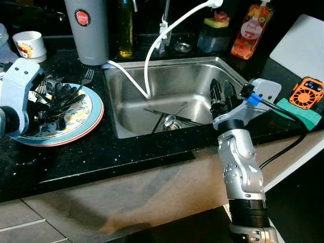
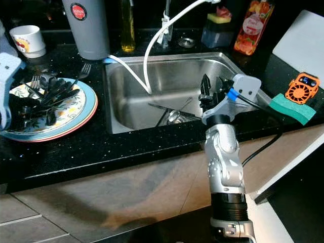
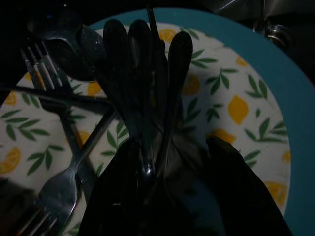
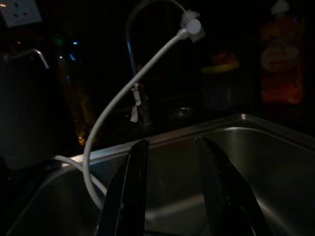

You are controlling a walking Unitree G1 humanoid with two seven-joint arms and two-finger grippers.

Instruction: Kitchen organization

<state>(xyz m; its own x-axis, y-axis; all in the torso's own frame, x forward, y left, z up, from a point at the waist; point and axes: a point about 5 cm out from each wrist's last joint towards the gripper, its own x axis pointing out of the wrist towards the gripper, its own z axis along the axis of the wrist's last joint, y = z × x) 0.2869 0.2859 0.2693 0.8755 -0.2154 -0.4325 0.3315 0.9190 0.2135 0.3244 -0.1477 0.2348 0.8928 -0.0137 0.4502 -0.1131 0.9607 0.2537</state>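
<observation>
A steel sink (image 1: 197, 76) is set in the black desk (image 1: 101, 152), with a few dark utensils (image 1: 169, 119) lying in its basin, hard to tell apart; the right tool (image 1: 221, 94) hovers above its near edge, fingers spread and empty. Left of the sink, a lemon-patterned, teal-rimmed plate (image 1: 88, 114) carries forks (image 3: 59, 162) and dark-handled cutlery (image 3: 147, 83). The left tool (image 3: 187, 196) is open around those handles; its fingers are shadowed and cut off.

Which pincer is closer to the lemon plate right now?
Left. The left pincer is over the lemon plate, among its cutlery. The right pincer is apart, open above the sink.
</observation>
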